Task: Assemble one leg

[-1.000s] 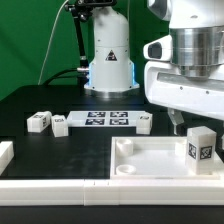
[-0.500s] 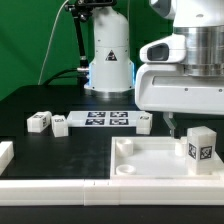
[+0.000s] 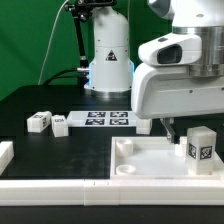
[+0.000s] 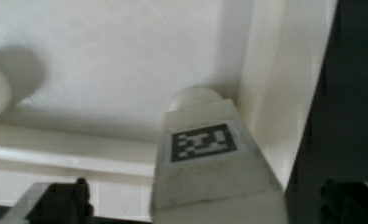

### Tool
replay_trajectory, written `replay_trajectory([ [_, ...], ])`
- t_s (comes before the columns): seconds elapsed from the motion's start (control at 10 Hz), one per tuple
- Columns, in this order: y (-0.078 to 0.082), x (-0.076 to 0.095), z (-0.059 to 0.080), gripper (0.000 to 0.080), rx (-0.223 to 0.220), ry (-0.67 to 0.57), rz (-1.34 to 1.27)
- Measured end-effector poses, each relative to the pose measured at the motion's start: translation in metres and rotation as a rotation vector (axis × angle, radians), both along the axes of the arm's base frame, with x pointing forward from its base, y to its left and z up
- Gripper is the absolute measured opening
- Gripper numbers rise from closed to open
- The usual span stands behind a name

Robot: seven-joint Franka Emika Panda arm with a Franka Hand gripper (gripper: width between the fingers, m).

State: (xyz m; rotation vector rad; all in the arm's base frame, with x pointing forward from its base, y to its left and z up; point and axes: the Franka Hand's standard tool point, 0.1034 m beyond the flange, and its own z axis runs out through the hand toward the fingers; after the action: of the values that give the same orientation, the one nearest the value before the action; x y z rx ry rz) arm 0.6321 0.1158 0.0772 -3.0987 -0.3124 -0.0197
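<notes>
The leg (image 3: pixel 200 146) is a small white block with a square tag. It stands upright on the large white panel (image 3: pixel 150 160), near that panel's edge at the exterior view's right. In the wrist view the leg (image 4: pixel 207 150) lies between my two dark fingers (image 4: pixel 65 200). My gripper (image 4: pixel 207 208) is open and sits above the leg, straddling it without gripping. In the exterior view one finger (image 3: pixel 170 127) hangs just to the left of the leg; the other finger is out of frame.
The marker board (image 3: pixel 100 119) lies on the black table behind the panel. Two small white blocks (image 3: pixel 38 122) lie at its left end and one (image 3: pixel 143 122) at its right end. The white robot base (image 3: pixel 108 60) stands behind. White rails (image 3: pixel 60 185) run along the front.
My gripper body has turned in place over the panel. The leg has not moved.
</notes>
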Motion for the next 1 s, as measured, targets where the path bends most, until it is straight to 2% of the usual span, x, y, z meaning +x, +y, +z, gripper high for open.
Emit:
replay_trajectory([
  [0.1, -0.0025, 0.0003, -0.0001, 0.0649, -0.003, -0.002, 0.079],
  [0.3, -0.0024, 0.0003, -0.0001, 0.0623, -0.002, -0.001, 0.059],
  [0.4, -0.0024, 0.0003, -0.0001, 0.0451, -0.002, -0.001, 0.059],
  [0.5, -0.0022, 0.0002, -0.0001, 0.0451, -0.002, -0.001, 0.05],
  [0.6, -0.0023, 0.0002, -0.0002, 0.0288, -0.002, -0.001, 0.031],
  [0.8, -0.002, 0.0002, -0.0002, 0.029, 0.0, 0.001, 0.0],
  [1.0, -0.0007, -0.0015, -0.0016, 0.029, 0.024, 0.014, -0.254],
])
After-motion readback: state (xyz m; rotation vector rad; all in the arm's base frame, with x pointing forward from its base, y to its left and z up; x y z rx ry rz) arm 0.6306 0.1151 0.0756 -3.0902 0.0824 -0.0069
